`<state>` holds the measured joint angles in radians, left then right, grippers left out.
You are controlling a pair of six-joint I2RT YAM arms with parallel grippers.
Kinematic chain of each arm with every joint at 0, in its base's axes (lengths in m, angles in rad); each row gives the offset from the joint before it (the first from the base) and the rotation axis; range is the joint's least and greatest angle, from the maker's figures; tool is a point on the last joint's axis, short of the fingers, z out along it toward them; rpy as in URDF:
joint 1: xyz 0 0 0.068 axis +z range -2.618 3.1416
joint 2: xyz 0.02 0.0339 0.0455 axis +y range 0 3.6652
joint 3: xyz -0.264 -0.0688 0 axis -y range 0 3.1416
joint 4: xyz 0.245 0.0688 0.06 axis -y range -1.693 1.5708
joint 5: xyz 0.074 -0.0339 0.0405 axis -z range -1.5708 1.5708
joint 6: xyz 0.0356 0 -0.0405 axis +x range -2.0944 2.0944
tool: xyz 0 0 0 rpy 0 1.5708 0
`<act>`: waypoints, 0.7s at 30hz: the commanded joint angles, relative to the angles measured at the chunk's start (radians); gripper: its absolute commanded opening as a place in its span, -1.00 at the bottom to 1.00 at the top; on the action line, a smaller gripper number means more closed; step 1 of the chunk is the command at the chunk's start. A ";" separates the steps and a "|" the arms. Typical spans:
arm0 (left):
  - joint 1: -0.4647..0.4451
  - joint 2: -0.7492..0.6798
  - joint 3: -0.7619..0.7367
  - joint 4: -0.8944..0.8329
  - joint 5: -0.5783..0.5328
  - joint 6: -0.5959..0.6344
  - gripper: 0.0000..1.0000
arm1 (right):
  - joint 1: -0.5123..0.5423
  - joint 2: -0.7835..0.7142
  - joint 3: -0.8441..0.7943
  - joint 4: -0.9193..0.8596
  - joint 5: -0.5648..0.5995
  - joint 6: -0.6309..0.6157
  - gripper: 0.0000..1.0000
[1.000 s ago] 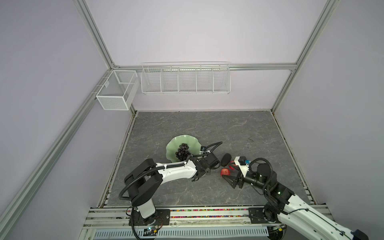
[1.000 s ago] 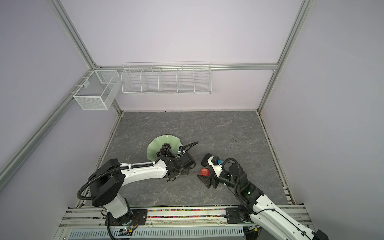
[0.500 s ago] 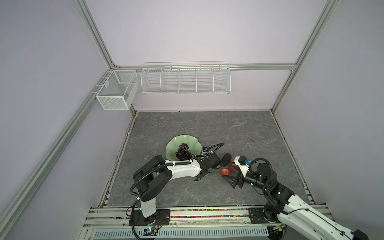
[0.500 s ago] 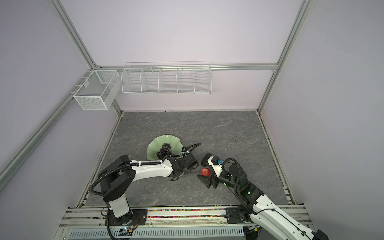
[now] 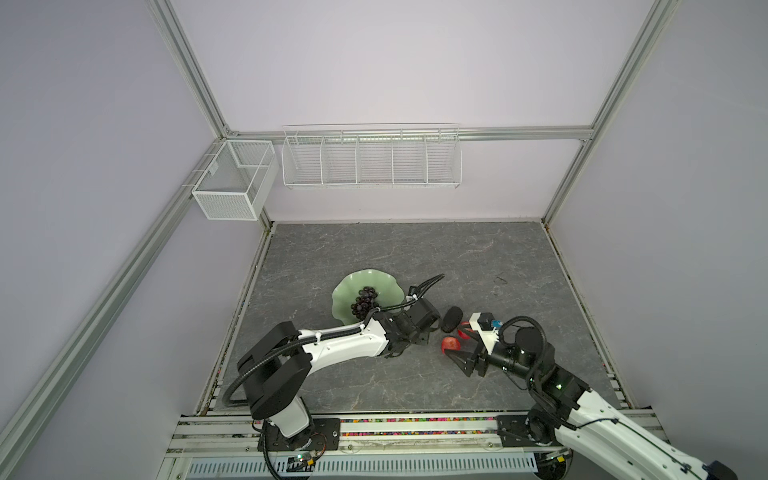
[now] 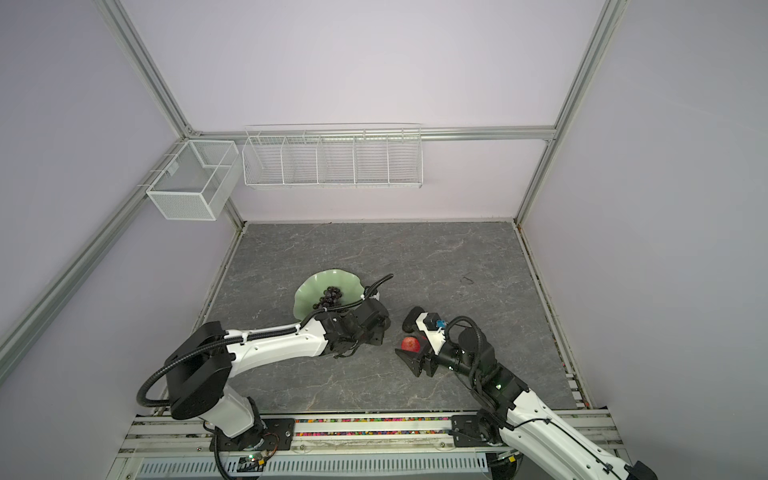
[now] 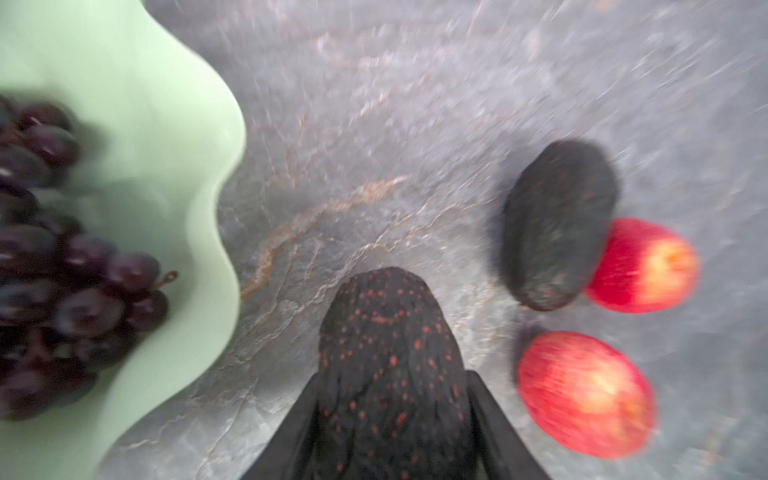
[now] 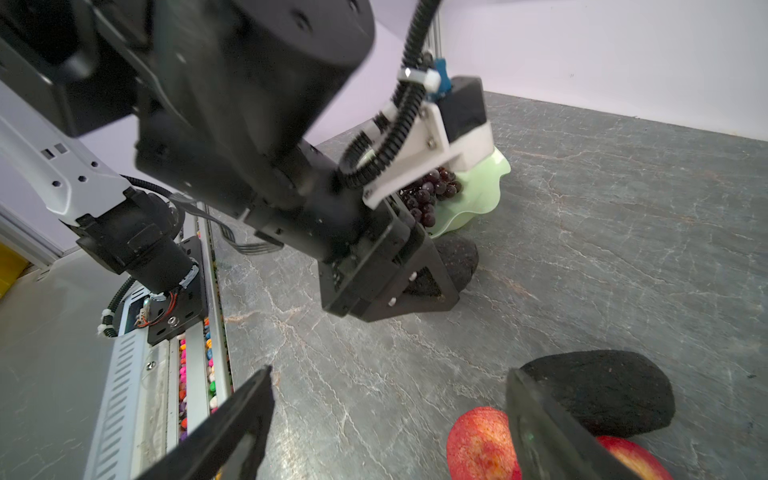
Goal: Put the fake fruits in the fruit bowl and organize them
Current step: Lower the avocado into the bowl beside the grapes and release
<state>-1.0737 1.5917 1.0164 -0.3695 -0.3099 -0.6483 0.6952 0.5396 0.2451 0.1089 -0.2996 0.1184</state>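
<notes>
My left gripper (image 7: 392, 378) is shut on a dark avocado (image 7: 390, 357), held low over the table just beside the mint-green fruit bowl (image 7: 166, 166). From the right wrist the same held avocado (image 8: 459, 259) pokes out past the left gripper (image 8: 415, 286). The purple grapes (image 5: 363, 301) lie in the bowl (image 5: 345, 291). A second avocado (image 5: 451, 319) and two red apples (image 7: 644, 266) (image 7: 586, 395) lie on the table to the right. My right gripper (image 8: 390, 382) is open, with one apple (image 8: 478, 444) between its fingers, close against one of them.
Two white wire baskets (image 5: 232, 183) (image 5: 370, 160) hang on the walls, one on the back and one on the left. The left arm's wrist (image 6: 357, 324) and the right arm's wrist camera (image 6: 432, 328) are close together over the fruit. A front rail (image 5: 374, 432) runs along the table's near edge.
The left gripper has moved a little right and closed on the avocado. The left arm's elbow has swung. The right arm has not moved.
</notes>
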 commanded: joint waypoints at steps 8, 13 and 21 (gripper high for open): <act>0.216 -0.099 0.010 -0.079 -0.057 0.109 -0.30 | -0.004 0.050 -0.014 0.064 -0.076 -0.015 0.77; 0.271 -0.016 0.048 -0.070 -0.048 0.140 -0.28 | -0.004 0.040 -0.020 0.072 -0.086 -0.015 0.77; 0.292 0.095 0.118 -0.076 -0.104 0.160 -0.10 | -0.003 0.030 -0.017 0.055 -0.064 -0.019 0.77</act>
<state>-0.7898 1.6608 1.0832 -0.4320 -0.3706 -0.5102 0.6945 0.5793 0.2420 0.1471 -0.3603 0.1184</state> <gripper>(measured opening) 0.452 0.883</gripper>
